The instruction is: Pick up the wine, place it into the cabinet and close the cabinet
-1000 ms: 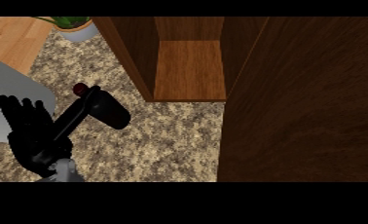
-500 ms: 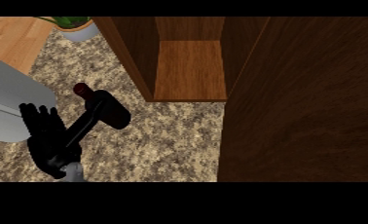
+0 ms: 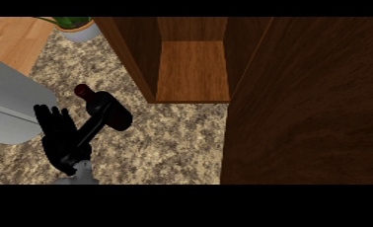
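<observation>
- speckled granite counter (image 3: 167,137) fills the lower left of what we see from the head view, with a strip of pale wood floor (image 3: 22,38) beyond its far left edge.
- at the far left we see a grey rounded object (image 3: 18,105); we cannot tell what it is.
- near the top left a potted plant (image 3: 76,27) sits on the counter, well apart from the bottle.
- our left hand (image 3: 62,139) shows at the lower left, its fingers straight and spread, grasping nothing, with the thumb reaching toward the bottle; we cannot tell whether it touches.
- just right of that hand the wine (image 3: 105,107) stands on the counter, dark, its reddish cap towards the upper left.
- right of the bottle the cabinet (image 3: 193,70) stands open, its wooden shelf bare.
- its door (image 3: 306,107) covers the right side of the view.
- we do not see our right hand.
</observation>
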Robot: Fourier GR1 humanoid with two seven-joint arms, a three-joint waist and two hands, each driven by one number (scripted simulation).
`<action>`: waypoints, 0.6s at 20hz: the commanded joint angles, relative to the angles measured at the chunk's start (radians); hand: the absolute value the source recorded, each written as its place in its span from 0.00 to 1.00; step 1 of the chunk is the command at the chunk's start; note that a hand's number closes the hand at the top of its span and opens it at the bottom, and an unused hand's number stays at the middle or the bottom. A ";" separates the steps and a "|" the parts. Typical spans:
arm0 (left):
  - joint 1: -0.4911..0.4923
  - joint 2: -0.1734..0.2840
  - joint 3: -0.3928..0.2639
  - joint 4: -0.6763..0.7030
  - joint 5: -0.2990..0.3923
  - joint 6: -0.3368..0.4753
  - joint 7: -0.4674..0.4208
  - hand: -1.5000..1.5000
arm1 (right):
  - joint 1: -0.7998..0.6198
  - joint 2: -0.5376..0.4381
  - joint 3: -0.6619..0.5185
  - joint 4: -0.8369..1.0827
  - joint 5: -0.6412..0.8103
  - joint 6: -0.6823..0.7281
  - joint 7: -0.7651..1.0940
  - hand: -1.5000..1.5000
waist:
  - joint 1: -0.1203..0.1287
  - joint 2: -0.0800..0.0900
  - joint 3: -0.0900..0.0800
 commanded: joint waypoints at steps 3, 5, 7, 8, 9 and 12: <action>-0.035 0.000 0.065 0.126 0.050 -0.092 -0.073 0.00 | 0.109 -0.001 -0.030 -0.189 -0.115 0.025 0.055 0.00 | -0.007 0.000 0.000; -0.059 0.000 -0.002 0.153 0.104 -0.052 -0.124 0.00 | 0.000 0.037 0.035 -0.078 0.005 -0.016 0.032 0.00 | 0.002 0.001 0.000; 0.008 0.000 -0.036 0.113 0.105 -0.076 -0.110 0.00 | -0.010 -0.009 -0.058 -0.114 -0.122 0.007 0.080 0.00 | 0.002 0.000 0.000; -0.043 0.000 0.015 0.205 0.136 -0.091 -0.176 0.00 | -0.026 -0.014 -0.074 -0.144 -0.127 -0.008 0.111 0.00 | -0.002 0.000 0.000; -0.002 0.000 -0.031 0.185 0.178 -0.087 -0.229 0.00 | -0.006 0.002 -0.045 -0.160 -0.114 -0.014 0.120 0.00 | -0.002 -0.001 0.000; -0.091 0.000 0.025 0.238 0.147 -0.093 -0.174 0.00 | -0.040 0.005 -0.035 -0.162 -0.082 -0.026 0.135 0.00 | -0.002 0.000 0.000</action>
